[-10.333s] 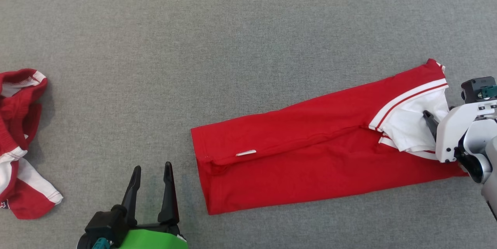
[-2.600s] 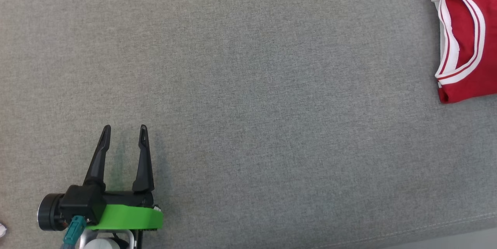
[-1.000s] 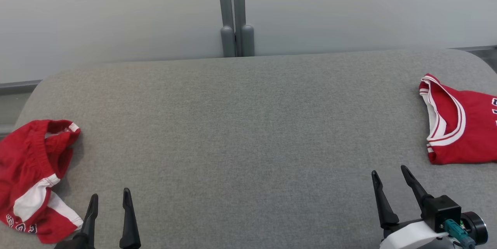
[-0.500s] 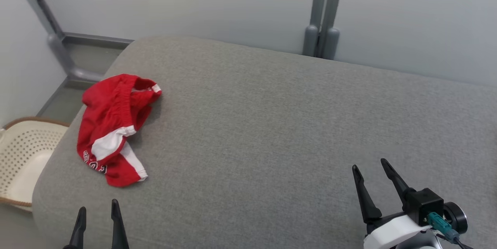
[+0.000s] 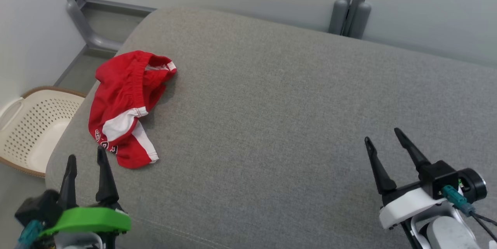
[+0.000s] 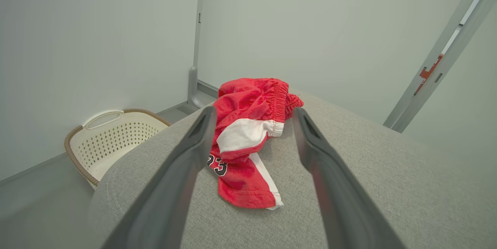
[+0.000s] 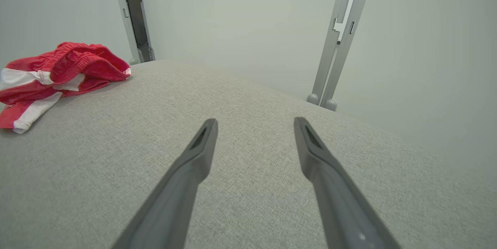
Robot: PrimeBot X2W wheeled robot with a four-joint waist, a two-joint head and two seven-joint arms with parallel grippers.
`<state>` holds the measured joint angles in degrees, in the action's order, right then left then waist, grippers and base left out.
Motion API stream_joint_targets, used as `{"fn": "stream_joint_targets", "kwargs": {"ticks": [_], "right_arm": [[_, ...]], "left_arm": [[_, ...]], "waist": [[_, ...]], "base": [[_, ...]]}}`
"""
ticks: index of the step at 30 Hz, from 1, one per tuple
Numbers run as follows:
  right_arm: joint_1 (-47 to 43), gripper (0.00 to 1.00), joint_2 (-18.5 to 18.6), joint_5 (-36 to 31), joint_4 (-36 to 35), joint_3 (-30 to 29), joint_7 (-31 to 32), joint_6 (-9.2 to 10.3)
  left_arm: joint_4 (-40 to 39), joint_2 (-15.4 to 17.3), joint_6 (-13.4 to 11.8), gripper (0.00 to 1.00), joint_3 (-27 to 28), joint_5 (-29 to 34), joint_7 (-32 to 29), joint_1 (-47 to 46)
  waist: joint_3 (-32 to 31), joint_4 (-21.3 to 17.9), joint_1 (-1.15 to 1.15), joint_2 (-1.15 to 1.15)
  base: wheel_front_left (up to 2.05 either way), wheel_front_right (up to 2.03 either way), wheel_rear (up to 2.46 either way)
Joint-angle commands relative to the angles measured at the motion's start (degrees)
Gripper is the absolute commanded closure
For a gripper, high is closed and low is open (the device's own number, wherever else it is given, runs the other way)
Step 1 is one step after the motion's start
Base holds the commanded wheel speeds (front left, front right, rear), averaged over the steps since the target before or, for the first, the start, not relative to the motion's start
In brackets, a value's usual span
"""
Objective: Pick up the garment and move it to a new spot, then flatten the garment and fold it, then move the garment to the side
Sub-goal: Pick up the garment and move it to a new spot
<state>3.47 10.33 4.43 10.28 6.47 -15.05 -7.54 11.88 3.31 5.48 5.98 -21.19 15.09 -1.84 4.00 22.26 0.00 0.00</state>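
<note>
While our left end effector [image 5: 86, 152] and right end effector [image 5: 382, 134] gape empty, red shorts [image 5: 124, 101] lie crumpled at the left edge of the tabletop [image 5: 271, 105].
Folds hide part of their lettering [image 5: 103, 145].

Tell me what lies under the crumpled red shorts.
The red shorts lie directly on the grey padded surface, near its rounded corner. Their crumpled folds hide the patch beneath, so anything tucked under them cannot be seen.

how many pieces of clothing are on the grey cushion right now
1: crumpled red and white shorts near the left end of the cushion, just ahead of the left gripper. Any others may lie outside the pictures.
</note>
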Motion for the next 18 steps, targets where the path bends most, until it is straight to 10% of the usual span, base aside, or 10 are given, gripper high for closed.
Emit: {"fn": "stream_joint_targets", "kwargs": {"ticks": [1, 18], "right_arm": [[1.7, 0.0, 1.2, 0.3, 0.0, -0.4, -0.2, 0.11], [9.1, 0.0, 4.7, 2.1, -1.6, 1.6, -0.2, 0.11]], "left_arm": [[2.4, 1.1, 0.8, 0.0, -0.5, -1.5, -1.2, -3.7], [35.2, 13.3, 1.8, 0.0, -0.5, -11.9, -16.5, -30.8]], "waist": [[13.5, -7.7, 0.0, 0.0], [23.1, -15.7, 0.0, 0.0]], "base": [[0.0, 0.0, 0.0], [0.0, 0.0, 0.0]]}}
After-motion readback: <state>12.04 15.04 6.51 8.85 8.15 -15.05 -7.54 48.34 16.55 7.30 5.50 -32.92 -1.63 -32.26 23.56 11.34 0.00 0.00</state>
